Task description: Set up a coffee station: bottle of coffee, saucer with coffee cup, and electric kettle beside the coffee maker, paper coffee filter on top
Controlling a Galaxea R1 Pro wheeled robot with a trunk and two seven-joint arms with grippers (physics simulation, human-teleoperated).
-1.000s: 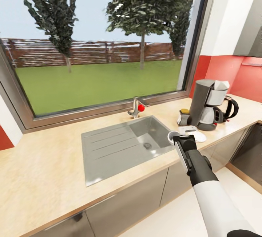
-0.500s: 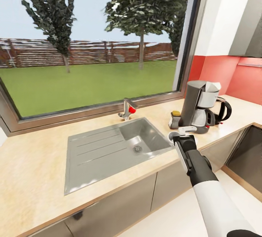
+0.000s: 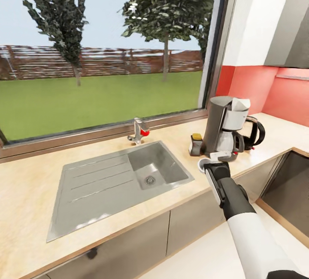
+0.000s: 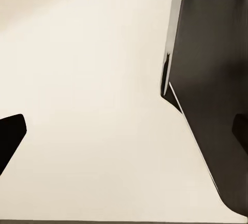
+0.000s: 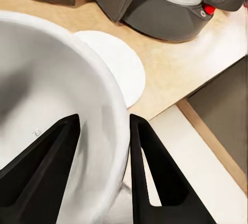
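Beige countertop (image 3: 43,193) under a wide window, sink (image 3: 116,180) inset. Right gripper (image 5: 103,146) pinching cup (image 5: 51,110) by its rim, just short of saucer (image 5: 119,66) beside coffee maker (image 3: 223,127). Best carried level over saucer, lowered centred, then released. Versus earlier: whole view panned right. Left gripper: cannot tell.
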